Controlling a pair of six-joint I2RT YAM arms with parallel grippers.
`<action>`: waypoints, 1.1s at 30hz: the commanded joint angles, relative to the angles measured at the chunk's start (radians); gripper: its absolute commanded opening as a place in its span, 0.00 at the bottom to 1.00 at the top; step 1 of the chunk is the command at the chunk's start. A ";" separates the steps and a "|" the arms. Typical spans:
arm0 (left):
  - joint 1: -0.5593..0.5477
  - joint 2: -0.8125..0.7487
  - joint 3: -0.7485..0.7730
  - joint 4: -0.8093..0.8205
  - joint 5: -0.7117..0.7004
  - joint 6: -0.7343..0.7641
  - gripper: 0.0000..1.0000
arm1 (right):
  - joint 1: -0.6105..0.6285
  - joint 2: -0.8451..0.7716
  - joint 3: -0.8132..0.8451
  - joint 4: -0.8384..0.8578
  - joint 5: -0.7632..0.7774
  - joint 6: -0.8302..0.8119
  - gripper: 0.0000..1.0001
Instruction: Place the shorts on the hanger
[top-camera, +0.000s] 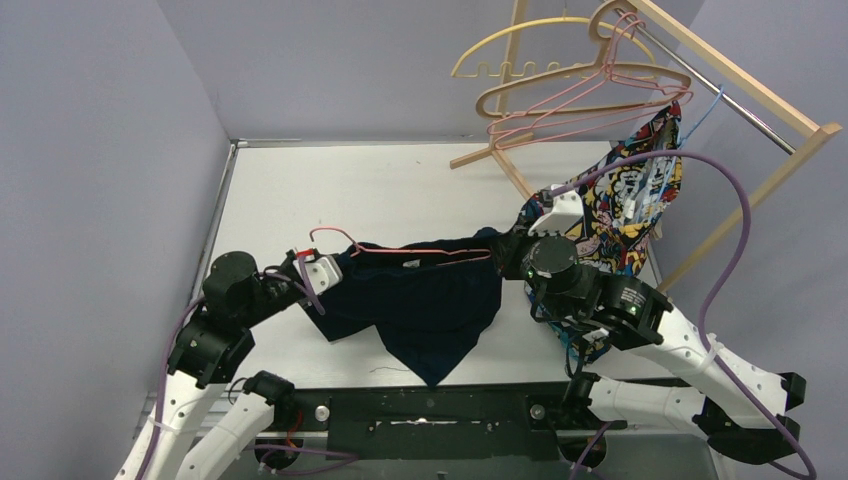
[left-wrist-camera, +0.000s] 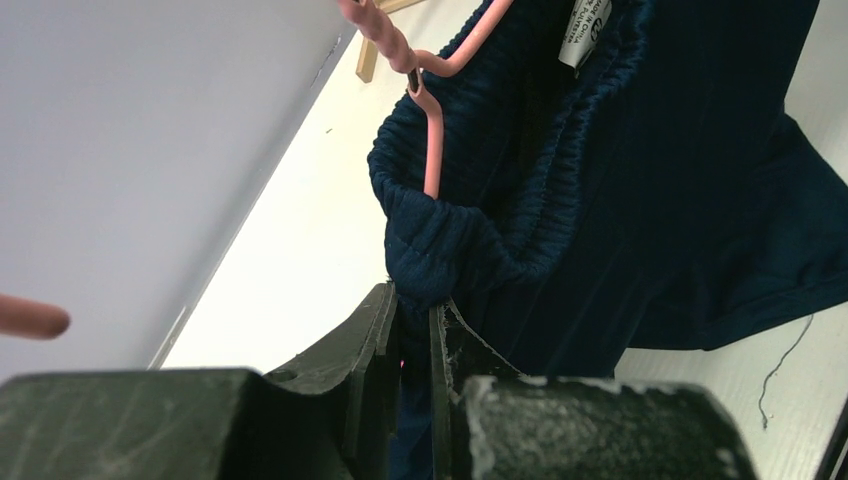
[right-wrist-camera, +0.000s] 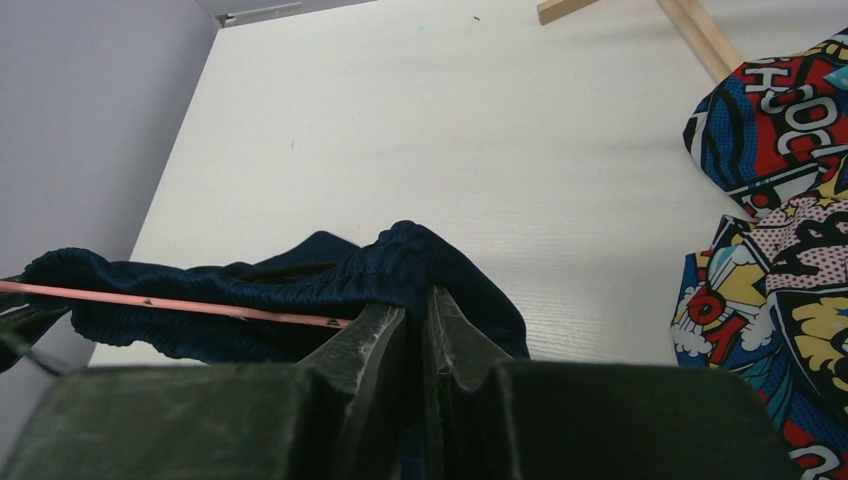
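The dark navy shorts (top-camera: 420, 300) hang stretched between my two grippers above the table, legs drooping toward the front edge. The thin pink hanger (top-camera: 420, 252) runs along inside the waistband, and its hook pokes out beside my left gripper (top-camera: 335, 268). The left gripper (left-wrist-camera: 415, 310) is shut on the waistband's left end, right under the hanger's pink wire (left-wrist-camera: 432, 150); the shorts (left-wrist-camera: 650, 200) show a white label (left-wrist-camera: 590, 25) there. My right gripper (top-camera: 512, 240) is shut on the waistband's right end. In the right wrist view this gripper (right-wrist-camera: 420, 300) pinches the gathered shorts (right-wrist-camera: 300, 275), with the hanger's bar (right-wrist-camera: 170, 303) leading left.
A wooden rack (top-camera: 740, 75) stands at the back right with a yellow hanger (top-camera: 520, 40), a tan hanger (top-camera: 560, 85) and more pink hangers (top-camera: 580, 115). A comic-print garment (top-camera: 630, 200) hangs just behind my right arm. A grey wall (top-camera: 120, 200) borders the left side.
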 joint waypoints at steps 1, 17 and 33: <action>0.004 0.034 0.058 0.035 -0.039 0.075 0.00 | -0.011 0.038 0.111 -0.019 0.049 -0.070 0.00; 0.004 0.101 0.100 0.038 0.051 0.045 0.00 | -0.010 0.271 0.216 0.036 -0.222 -0.132 0.00; 0.005 0.094 0.071 0.017 0.179 0.012 0.00 | -0.029 0.227 0.117 0.147 -0.502 -0.179 0.28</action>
